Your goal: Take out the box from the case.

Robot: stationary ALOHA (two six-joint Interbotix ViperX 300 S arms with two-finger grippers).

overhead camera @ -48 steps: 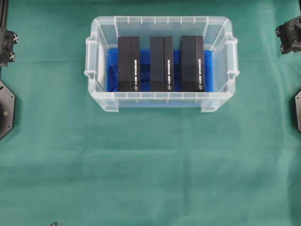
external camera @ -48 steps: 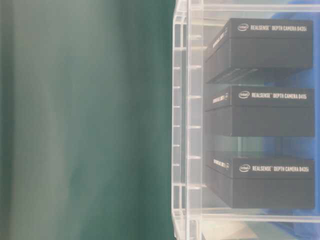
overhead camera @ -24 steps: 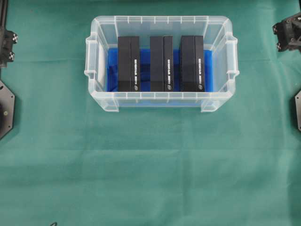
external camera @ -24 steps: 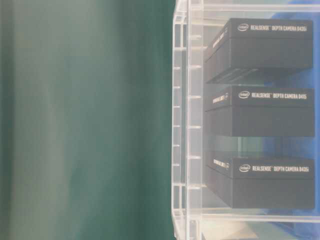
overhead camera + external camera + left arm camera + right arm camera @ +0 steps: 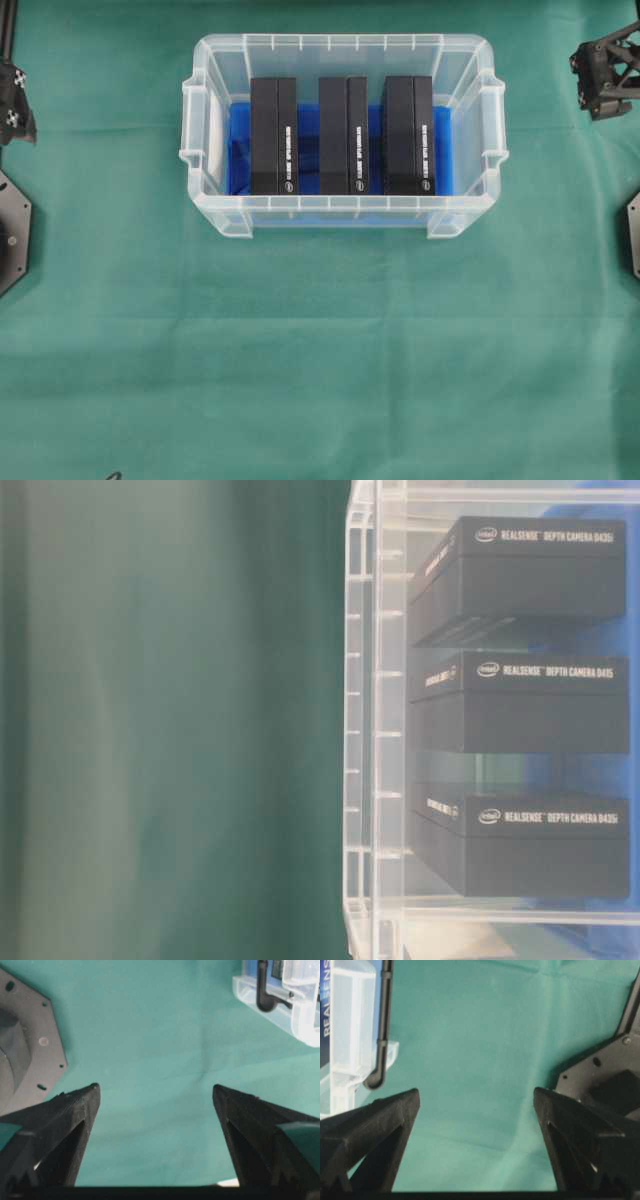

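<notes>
Plainly, nothing has been grasped yet: the large clear translucent plastic case (image 5: 343, 215) with its ribbed rim and side handles sits on the green-clothed table (image 5: 320, 360), toward the far side, between the two arms. Three black rectangular boxes stand on edge inside it, side by side with gaps between them, on a blue cloth lining (image 5: 441, 150). That spacing probably leaves room for a claw finger on either side of a box.

Each box is matte black with white lettering along its narrow face; the left box (image 5: 273, 136), middle box (image 5: 343, 135) and right box (image 5: 408, 135) look alike from overhead.

In its wrist view, the left claw (image 5: 156, 1091) is spread wide and empty over bare cloth, well apart from the case. Likewise, the right claw (image 5: 476, 1092) gapes wide, holding nothing, with the case's corner at its side.
</notes>
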